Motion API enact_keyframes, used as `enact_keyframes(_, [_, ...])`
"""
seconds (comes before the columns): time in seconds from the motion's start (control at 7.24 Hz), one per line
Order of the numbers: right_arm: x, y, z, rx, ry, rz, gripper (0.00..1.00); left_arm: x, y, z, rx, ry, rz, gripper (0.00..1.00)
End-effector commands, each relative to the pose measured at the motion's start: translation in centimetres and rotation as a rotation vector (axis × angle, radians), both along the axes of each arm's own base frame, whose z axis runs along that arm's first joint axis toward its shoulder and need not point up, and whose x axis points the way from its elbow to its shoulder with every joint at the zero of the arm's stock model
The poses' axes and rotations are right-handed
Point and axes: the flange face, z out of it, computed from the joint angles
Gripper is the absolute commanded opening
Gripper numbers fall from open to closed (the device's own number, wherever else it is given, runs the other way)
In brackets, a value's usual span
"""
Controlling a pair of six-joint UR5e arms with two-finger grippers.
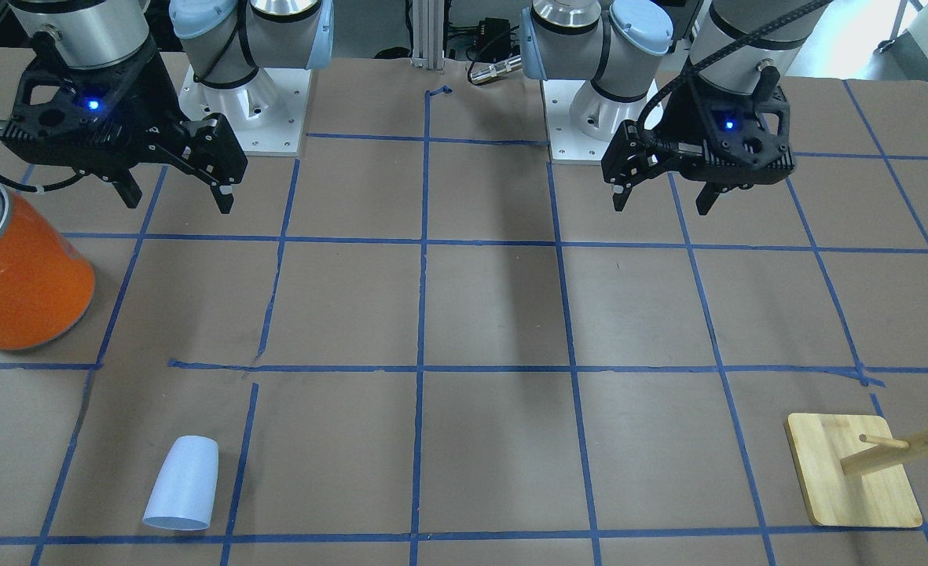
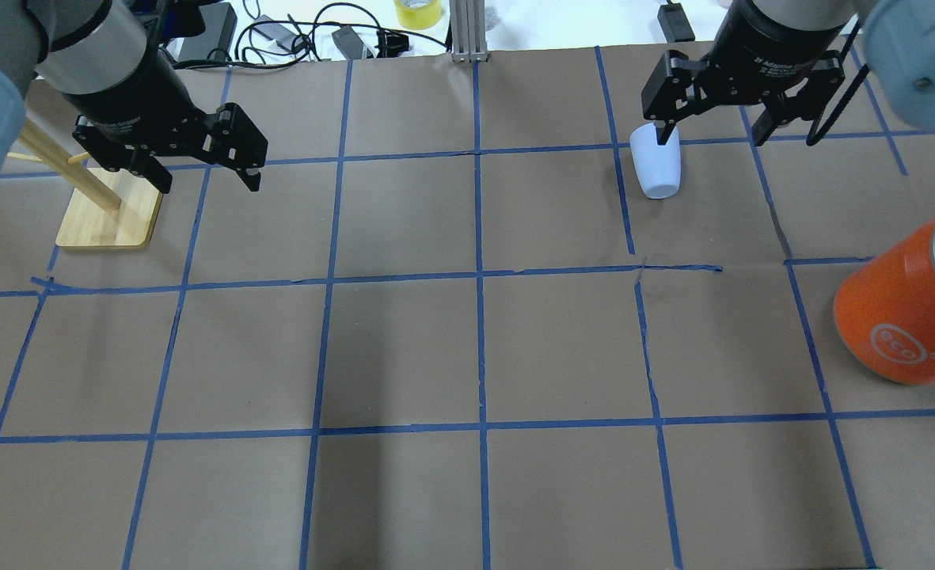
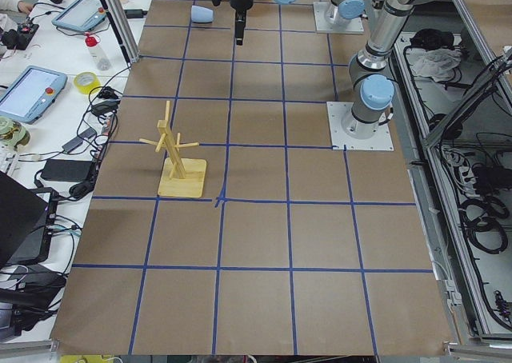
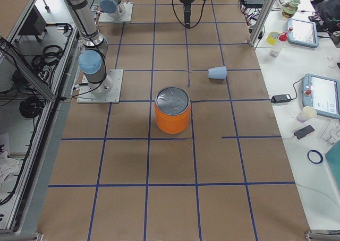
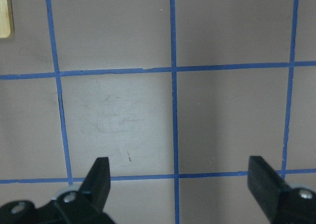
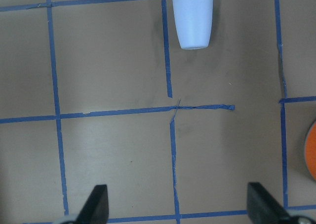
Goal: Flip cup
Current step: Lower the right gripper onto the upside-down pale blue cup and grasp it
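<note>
The cup (image 1: 183, 483) is a small pale blue-white tumbler. It lies on its side on the brown table, with its narrow end toward the robot. It also shows in the overhead view (image 2: 655, 168), the right wrist view (image 6: 192, 17) and the exterior right view (image 4: 217, 72). My right gripper (image 1: 177, 200) is open and empty. It is raised above the table on the robot's side of the cup, and also shows in the overhead view (image 2: 711, 136). My left gripper (image 1: 662, 206) is open and empty, far from the cup, and also shows in the overhead view (image 2: 207, 184).
A large orange can (image 1: 20, 275) with a silver top stands near the table end on the robot's right, a grid cell from the cup. A wooden peg stand on a square base (image 1: 833, 487) stands on the left arm's side. Blue tape lines grid the table.
</note>
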Motion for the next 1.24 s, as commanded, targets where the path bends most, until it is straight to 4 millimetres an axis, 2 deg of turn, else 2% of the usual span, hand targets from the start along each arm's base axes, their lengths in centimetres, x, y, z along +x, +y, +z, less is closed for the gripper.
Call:
enact_keyframes(0.0, [-0.1, 0.0, 0.0, -0.001, 0.008, 0.009, 1.00, 0.0, 0.0, 0.0, 0.000, 0.001, 0.000, 1.00])
enact_keyframes(0.55, [-0.2, 0.0, 0.0, 0.002, 0.013, 0.015, 1.00, 0.0, 0.0, 0.0, 0.000, -0.001, 0.000, 1.00])
enact_keyframes(0.69, [-0.3, -0.6, -0.5, 0.007, 0.012, 0.013, 1.00, 0.0, 0.0, 0.0, 0.000, 0.001, 0.000, 1.00])
enact_keyframes(0.97, [-1.9, -5.1, -1.1, 0.017, 0.040, 0.028, 1.00, 0.0, 0.0, 0.0, 0.000, -0.001, 0.000, 1.00])
enact_keyframes(1.11, [-3.1, -6.7, -2.1, 0.029, 0.045, 0.093, 1.00, 0.0, 0.0, -0.1, 0.002, -0.001, 0.000, 1.00])
